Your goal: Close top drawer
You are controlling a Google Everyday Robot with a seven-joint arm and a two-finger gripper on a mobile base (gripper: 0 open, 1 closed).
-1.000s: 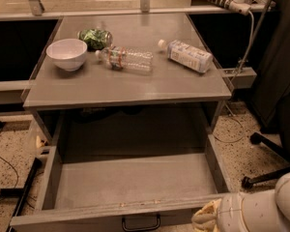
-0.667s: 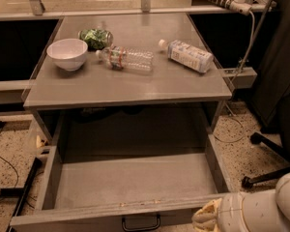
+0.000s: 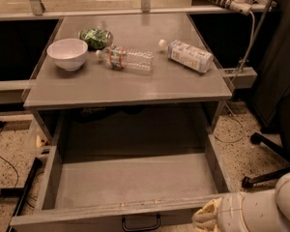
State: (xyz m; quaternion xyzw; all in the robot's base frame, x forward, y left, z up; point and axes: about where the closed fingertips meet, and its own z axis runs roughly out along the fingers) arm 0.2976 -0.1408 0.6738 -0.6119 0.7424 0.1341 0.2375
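The drawer [image 3: 135,180] stands pulled far out from under the table [image 3: 128,88], toward the near side. Its front runs left to right along the near edge of the view, with the black handle [image 3: 141,222] at the middle. The gripper [image 3: 206,216] sits at the near right end of that front, right of the handle, on the pale arm [image 3: 261,209] coming in from the right. Whether it touches the front cannot be told, but it is over half open, still opening, and holds nothing. Closing likely calls for a push straight toward the far side, square to the front. From this off-centre spot the drawer may skew. On the table lie a bowl [image 3: 67,53] and two bottles [image 3: 125,58], well clear.
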